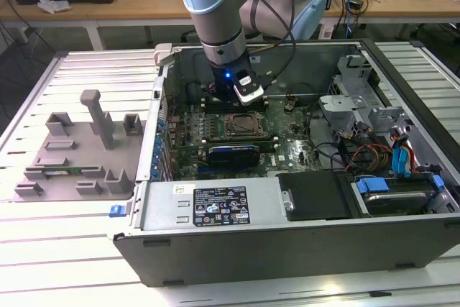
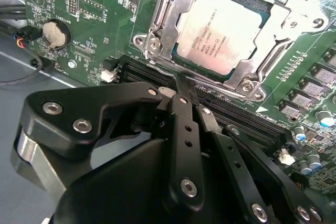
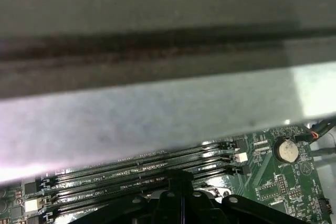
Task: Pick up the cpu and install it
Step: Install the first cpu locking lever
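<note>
While the gripper [image 2: 181, 85] is hovering over the memory slots [image 2: 236, 116] with its fingers pressed together and holding nothing, the cpu [image 2: 223, 32] is already sitting flat inside the socket frame [image 2: 163, 22], just beyond the fingertips and apart from them. From this pose the thin closed tips are pointing at the frame's near edge, so any drift downward risks scraping the slots or knocking the frame, and a nudge against the chip's rim could be scraping it, even with the frame closed over it. In the exterior view the arm [image 1: 219, 12] is reaching down into the open case [image 1: 302, 177], the wrist hanging just behind the socket, with the grey fixture tray [image 1: 72, 149] lying well apart at the exterior view's left.
</note>
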Available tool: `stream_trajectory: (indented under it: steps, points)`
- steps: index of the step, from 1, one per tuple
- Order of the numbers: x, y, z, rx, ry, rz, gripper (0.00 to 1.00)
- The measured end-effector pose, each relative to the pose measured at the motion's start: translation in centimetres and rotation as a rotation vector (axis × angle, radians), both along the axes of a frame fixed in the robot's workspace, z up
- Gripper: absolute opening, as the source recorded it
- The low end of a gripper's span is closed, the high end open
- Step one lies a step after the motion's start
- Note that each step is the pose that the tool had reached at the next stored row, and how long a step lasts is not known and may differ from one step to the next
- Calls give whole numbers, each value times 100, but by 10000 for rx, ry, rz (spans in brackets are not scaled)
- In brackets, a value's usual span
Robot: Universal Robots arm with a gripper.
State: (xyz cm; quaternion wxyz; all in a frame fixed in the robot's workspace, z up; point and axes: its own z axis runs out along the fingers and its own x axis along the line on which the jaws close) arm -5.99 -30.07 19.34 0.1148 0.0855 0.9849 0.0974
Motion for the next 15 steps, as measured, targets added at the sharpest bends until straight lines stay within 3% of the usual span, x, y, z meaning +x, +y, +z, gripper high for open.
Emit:
stream_trajectory:
  steps: [7, 12, 15]
  points:
    - [2, -1, 6, 1, -1, -1, 11]
    - [2, -1, 134, 0, -1, -1, 11]
    - [3, 0, 137, 7, -12, -28, 11]
